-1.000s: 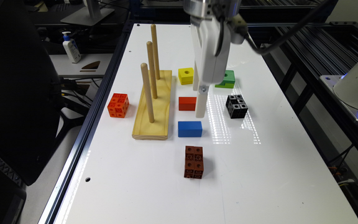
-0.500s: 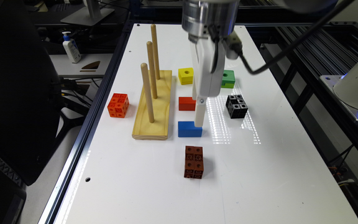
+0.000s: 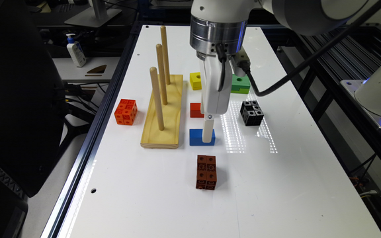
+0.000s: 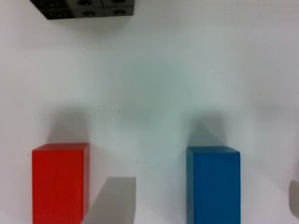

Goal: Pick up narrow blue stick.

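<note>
The narrow blue stick [image 3: 196, 137] lies flat on the white table, just in front of the same-shaped red block [image 3: 195, 110]. My gripper [image 3: 208, 135] has come down over the stick's end on the exterior view's right, its white tip low at the block. In the wrist view the blue stick [image 4: 213, 185] lies between my two pale fingers [image 4: 115, 201], with a gap on each side. The gripper [image 4: 204, 201] is open and holds nothing. The red block [image 4: 60, 183] lies outside the fingers.
A wooden base with three upright pegs [image 3: 164, 112] stands close beside the stick. A brown cube stack [image 3: 206, 172] is in front, a black cube [image 3: 252, 113] to the exterior view's right, an orange cube [image 3: 125, 111] to the left, and yellow [image 3: 195, 80] and green [image 3: 240, 84] blocks behind.
The gripper has come almost straight down, and now stands over the blue stick. The blocks have not moved.
</note>
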You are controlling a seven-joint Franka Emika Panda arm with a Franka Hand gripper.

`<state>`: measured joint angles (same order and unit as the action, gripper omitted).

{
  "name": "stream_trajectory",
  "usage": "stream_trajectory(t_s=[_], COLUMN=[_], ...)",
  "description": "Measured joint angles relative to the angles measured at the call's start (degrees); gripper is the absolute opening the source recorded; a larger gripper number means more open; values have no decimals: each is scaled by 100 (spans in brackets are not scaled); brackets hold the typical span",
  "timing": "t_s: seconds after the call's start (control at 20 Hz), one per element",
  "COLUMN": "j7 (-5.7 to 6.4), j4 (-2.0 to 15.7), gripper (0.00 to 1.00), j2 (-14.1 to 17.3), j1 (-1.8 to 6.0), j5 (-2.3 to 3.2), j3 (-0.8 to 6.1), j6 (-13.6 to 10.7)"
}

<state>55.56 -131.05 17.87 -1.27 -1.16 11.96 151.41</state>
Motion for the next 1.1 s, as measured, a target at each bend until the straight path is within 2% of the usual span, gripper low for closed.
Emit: stream_trajectory(t_s=[0.35, 0.6, 0.75, 1.1], j7=[5, 5, 5, 15], j4=[20, 49, 139, 404], gripper=[100, 100, 100, 100], j2=[12, 232, 435, 653], j1=[-17, -17, -18, -52], j5=[0, 13, 36, 39], j3=[1, 0, -5, -5], j6=[0, 114, 214, 212])
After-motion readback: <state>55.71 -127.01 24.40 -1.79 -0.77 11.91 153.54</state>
